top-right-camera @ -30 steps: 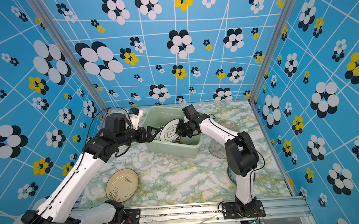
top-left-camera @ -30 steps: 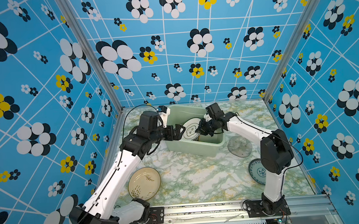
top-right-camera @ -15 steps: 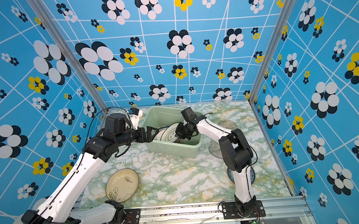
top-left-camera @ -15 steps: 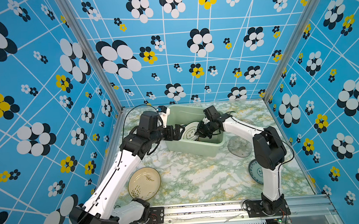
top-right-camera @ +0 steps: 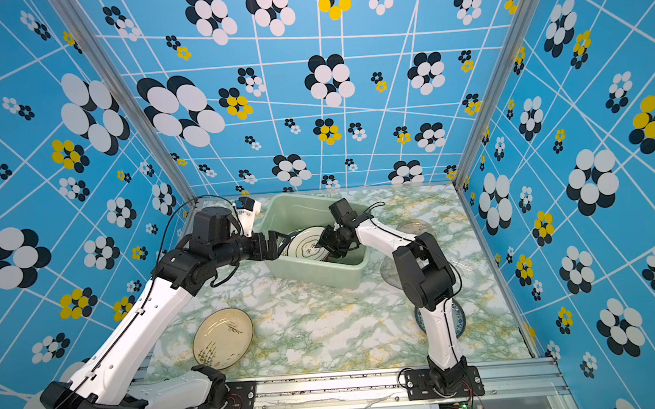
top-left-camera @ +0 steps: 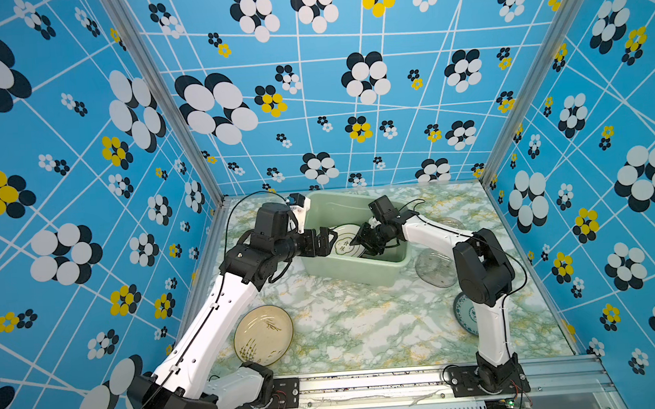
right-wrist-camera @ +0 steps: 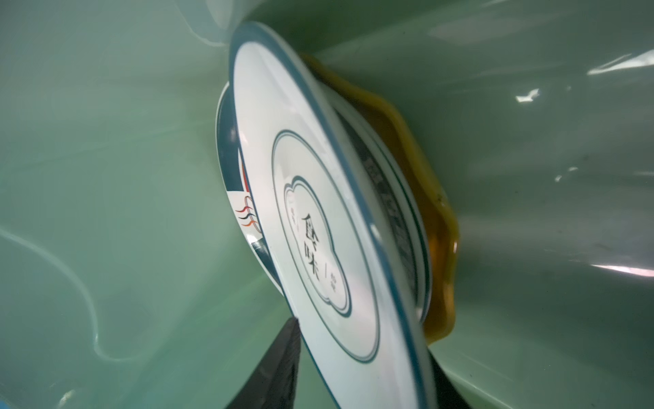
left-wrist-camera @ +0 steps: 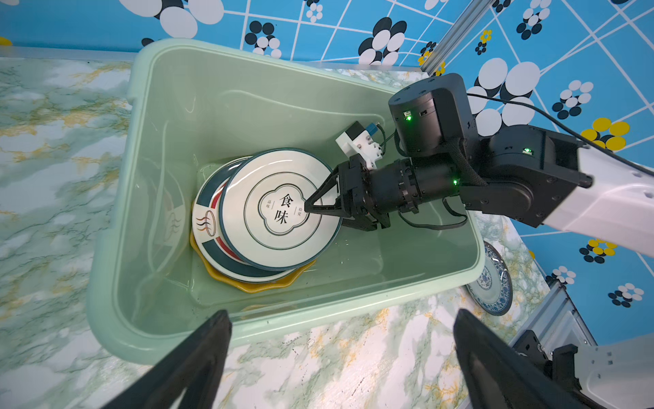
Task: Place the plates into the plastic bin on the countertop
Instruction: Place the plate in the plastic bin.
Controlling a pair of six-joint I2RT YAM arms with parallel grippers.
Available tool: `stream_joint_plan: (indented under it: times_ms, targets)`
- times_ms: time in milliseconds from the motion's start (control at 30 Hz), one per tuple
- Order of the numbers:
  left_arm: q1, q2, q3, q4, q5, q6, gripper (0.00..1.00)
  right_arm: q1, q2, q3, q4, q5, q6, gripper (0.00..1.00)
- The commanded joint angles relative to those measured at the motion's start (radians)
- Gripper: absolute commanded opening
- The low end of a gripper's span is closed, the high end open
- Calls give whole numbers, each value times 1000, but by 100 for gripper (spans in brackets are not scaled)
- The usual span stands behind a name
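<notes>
The pale green plastic bin [top-left-camera: 346, 276] stands on the marble tabletop [top-left-camera: 366, 331] toward its rear edge, about midway between the side edges; inside it lies a stack of plates, with a yellow scalloped plate [left-wrist-camera: 262, 285] at the bottom, a white plate with a dark blue and red band [left-wrist-camera: 208, 226] above it, and a white plate with a thin dark rim and black characters [left-wrist-camera: 279, 209] on top, tilted and shifted off centre. The right pincer [left-wrist-camera: 308, 210] reaches down into the bin and straddles that top plate's rim, one finger [right-wrist-camera: 279, 368] over its face and the other beneath; whether the jaws press the plate or merely bracket it cannot be told. The left pincer [top-left-camera: 328, 243] hovers at the bin's left rim, spread wide and holding nothing. A cream plate with plant drawings [top-left-camera: 263, 335] lies near the tabletop's front left corner; a blue-and-white patterned plate [left-wrist-camera: 490, 279] lies by the right edge, partly hidden behind the right arm in both top views; a clear glass plate [top-left-camera: 435, 268] sits just beside the bin's right wall, and what may be a second glass plate [top-left-camera: 452, 223] shows faintly behind the arm.
</notes>
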Motion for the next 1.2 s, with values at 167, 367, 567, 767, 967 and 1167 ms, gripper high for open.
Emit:
stream_joint_plan:
  times_ms: [167,367,567,767,967,1167]
  targets:
    - [-2,-8,-15,0,-14,-10,99,4,31,96,-18,-29,-54,59]
    - [-3,-13,1,-18,-23,-9,99,11,53,153,-82,-40,-92,67]
    - [-1,-27,6,-34,-37,-3,99,18,89,232,-232,-9,-139,73]
    - [1,-50,-4,-46,-48,-5,99,29,128,290,-322,31,-176,76]
    - [11,-68,-2,-65,-59,-4,99,37,111,329,-423,136,-224,85]
    - [16,-96,1,-87,-63,3,99,36,25,298,-399,192,-249,90]
